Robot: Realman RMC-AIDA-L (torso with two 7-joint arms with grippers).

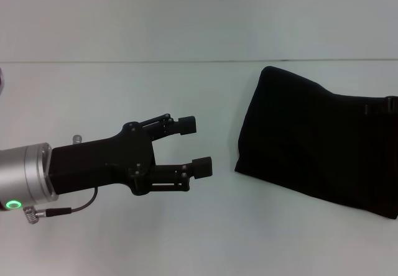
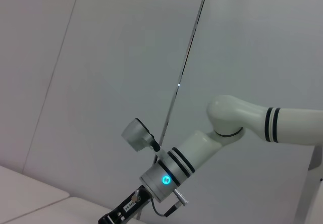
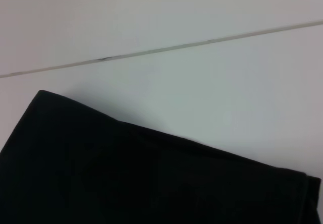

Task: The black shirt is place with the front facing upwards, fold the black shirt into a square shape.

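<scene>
White table (image 1: 124,239) carries the black shirt (image 1: 317,145), already folded into a compact block on the robot's right side, its long axis running across the view and off the right edge. Left gripper (image 1: 194,145) hovers well apart from the shirt's near edge, pointing toward it, jaws spread wide and holding nothing. Right gripper is partly seen at the right edge, open over the shirt.

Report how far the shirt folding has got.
Mostly done, it seems: the black shirt lies on the table as a compact, roughly rectangular bundle, plain side up. The left gripper hovers open beside it, holding nothing. Any final squaring remains; the right gripper is partly visible at the shirt's right end.
</scene>
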